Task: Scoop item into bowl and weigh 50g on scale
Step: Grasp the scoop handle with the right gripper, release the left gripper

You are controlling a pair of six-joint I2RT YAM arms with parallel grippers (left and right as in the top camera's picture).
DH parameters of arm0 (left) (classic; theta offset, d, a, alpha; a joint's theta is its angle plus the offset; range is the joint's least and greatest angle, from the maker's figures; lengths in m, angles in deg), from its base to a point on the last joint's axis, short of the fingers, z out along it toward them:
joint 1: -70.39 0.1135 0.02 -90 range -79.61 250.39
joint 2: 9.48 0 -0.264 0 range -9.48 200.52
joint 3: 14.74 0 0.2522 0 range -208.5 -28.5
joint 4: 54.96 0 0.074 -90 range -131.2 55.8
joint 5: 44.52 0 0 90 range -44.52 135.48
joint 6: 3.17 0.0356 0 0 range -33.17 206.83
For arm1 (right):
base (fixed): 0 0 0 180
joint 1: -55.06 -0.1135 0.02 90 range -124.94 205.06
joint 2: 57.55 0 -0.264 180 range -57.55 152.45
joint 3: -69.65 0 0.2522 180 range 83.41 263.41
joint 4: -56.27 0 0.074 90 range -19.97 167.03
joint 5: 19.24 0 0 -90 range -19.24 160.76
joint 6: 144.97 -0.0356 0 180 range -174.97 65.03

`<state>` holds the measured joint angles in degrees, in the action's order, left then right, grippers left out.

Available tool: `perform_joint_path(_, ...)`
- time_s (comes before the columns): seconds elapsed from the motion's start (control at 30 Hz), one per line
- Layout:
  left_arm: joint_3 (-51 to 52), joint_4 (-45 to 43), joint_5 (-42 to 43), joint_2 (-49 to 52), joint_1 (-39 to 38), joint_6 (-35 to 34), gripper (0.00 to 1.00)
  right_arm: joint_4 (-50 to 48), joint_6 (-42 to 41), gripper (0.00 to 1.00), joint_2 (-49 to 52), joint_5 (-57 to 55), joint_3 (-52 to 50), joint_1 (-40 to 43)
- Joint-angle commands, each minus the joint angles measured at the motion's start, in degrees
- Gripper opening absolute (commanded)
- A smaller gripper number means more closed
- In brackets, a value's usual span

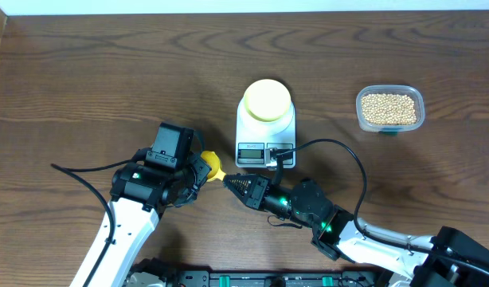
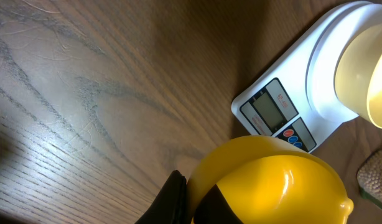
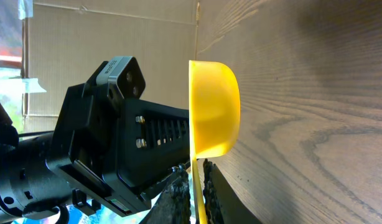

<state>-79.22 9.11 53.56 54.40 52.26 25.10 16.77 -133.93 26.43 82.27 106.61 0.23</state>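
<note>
The yellow scoop point(image 1: 213, 166) hangs between my two grippers, in front of the white scale point(image 1: 264, 147). My left gripper point(image 1: 201, 169) is closed on the scoop's cup point(image 2: 272, 186); both black fingers show, pressed against the cup. My right gripper point(image 1: 238, 183) has both fingers point(image 3: 196, 171) closed on the scoop's thin handle, below the cup point(image 3: 213, 109). The pale-yellow bowl point(image 1: 267, 100) stands on the scale's platform and looks empty point(image 2: 365, 68). The scale's display and buttons face me point(image 2: 284, 118). The tan beans point(image 1: 389, 108) lie in the clear tub.
The clear plastic tub point(image 1: 360, 108) stands at the far right of the wooden table; a corner of it shows in the left wrist view point(image 2: 376, 177). A black cable point(image 1: 340, 151) arcs from my right arm beside the scale. Bare wood point(image 2: 85, 93) lies to the left.
</note>
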Motion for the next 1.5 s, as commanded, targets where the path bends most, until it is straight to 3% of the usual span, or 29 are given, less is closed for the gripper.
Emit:
perform_joint_path(0.0,0.0,0.0,-0.2,0.1,-0.2,-0.5,0.06,-0.2,-0.1,0.09,0.1,-1.2,0.5,-0.4)
perform_joint_path(0.2,0.1,0.1,-0.2,0.1,-0.2,-0.5,0.07,-0.2,-0.1,0.09,0.1,-2.4,0.5,-0.4)
perform_joint_path(0.47,0.4,0.2,-0.2,0.1,-0.2,-0.5,0.07,-0.8,-0.1,0.01,0.1,-2.4,0.5,-0.4)
perform_joint_path(0.8,0.4,0.2,-0.2,0.1,-0.2,-0.5,0.07,-0.8,-0.1,0.01,0.1,-2.4,0.5,-0.4)
perform_joint_path(0.93,0.4,0.2,-0.2,0.1,-0.2,-0.5,0.08,-0.5,4.4,0.01,0.1,-2.4,0.5,-0.4)
perform_joint_path(1.03,0.4,0.2,-0.2,0.1,-0.2,-0.5,0.27,1.6,9.1,0.01,0.1,-2.4,0.5,-0.3)
perform_joint_path(1.07,0.4,0.2,-0.2,0.1,-0.2,-0.5,0.43,2.7,11.1,0.01,0.1,-2.4,0.5,-0.3)
perform_joint_path(1.13,0.4,0.2,-0.2,0.1,-0.2,-0.5,0.52,4.4,15.5,0.01,0.1,-2.4,0.5,-0.3)
perform_joint_path(1.3,0.4,0.7,-2.1,0.1,-0.2,-0.5,0.68,8.8,24.3,0.01,-0.2,-2.6,0.5,0.8)
perform_joint_path(1.47,0.4,3.1,-5.6,0.1,-0.2,-0.5,0.71,23.5,30.9,0.01,-8.8,-3.1,0.5,3.2)
